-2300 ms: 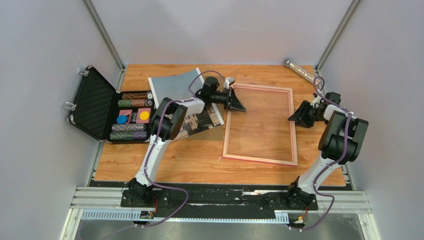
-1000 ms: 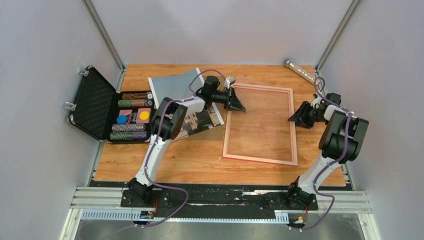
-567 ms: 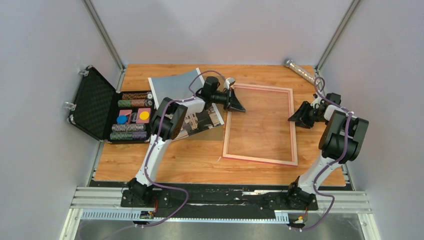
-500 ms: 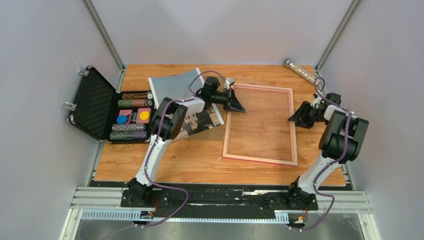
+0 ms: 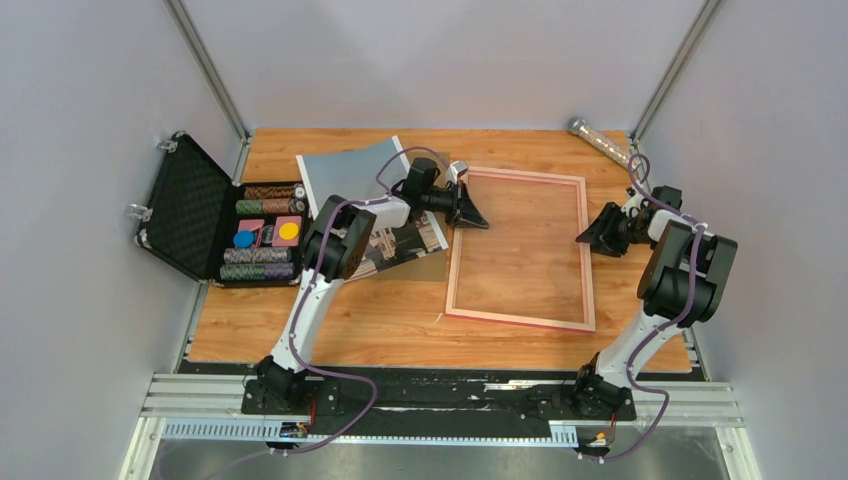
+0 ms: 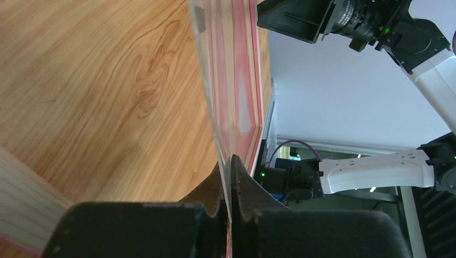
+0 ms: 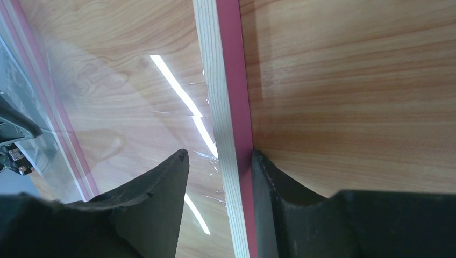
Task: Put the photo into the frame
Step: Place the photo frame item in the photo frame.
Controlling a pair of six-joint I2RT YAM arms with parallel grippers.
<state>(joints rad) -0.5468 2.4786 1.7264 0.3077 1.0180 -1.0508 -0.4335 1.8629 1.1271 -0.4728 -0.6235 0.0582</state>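
Not much is done on this one yet, as far as I can tell. The frame (image 5: pixel 515 319) lies flat on the table (image 5: pixel 330 310) with nothing but wood grain showing through its opening, so there's no picture in it. The photo (image 5: pixel 342 170) sits just off the frame's left side, partly under the left arm, sky end toward the back, well outside the rails. The left gripper (image 5: pixel 472 213) is at the frame's left rail near the far corner, clenched tight on something really thin. From the wrist view I'd say it's the edge of a clear pane (image 6: pixel 215 107), but the pink showing through makes it hard to be sure. The right gripper (image 5: pixel 585 237) is on the opposite rail with its jaws parted around it. One finger touches the pink outer edge and the other stands a little off the pale inner side, so it's bracing more than clamping. My read is that it's in the prep stage: the photo hasn't been picked up, and moving it over, lining it up and dropping it in are all left to do.
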